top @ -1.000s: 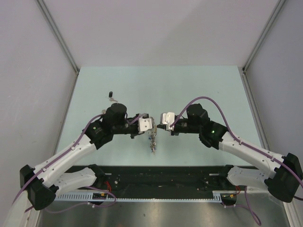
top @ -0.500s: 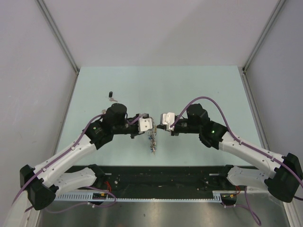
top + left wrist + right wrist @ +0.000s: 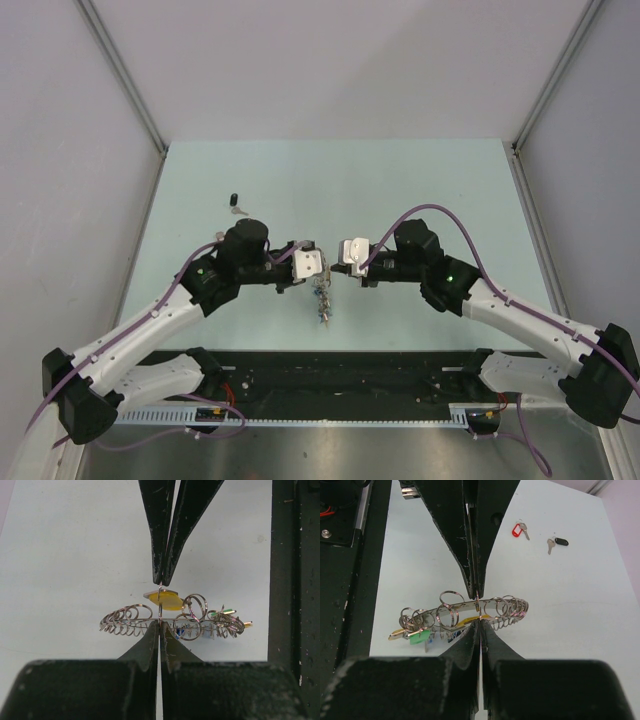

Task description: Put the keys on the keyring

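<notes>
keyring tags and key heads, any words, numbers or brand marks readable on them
No text can be read in any view.
The green tag on the keyring shows no legible print.
The red key and black key heads are too small to tell.

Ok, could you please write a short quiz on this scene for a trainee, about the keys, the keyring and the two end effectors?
1. Are the left end effector and the right end effector open or shut?
2. Which key's head sits at the keyring between them? A black, B yellow, C red.
3. True or false: the red key already hangs on the keyring.

Key
1. Both shut.
2. B, the yellow key.
3. False: the red key lies on the table, near the black key.
</notes>
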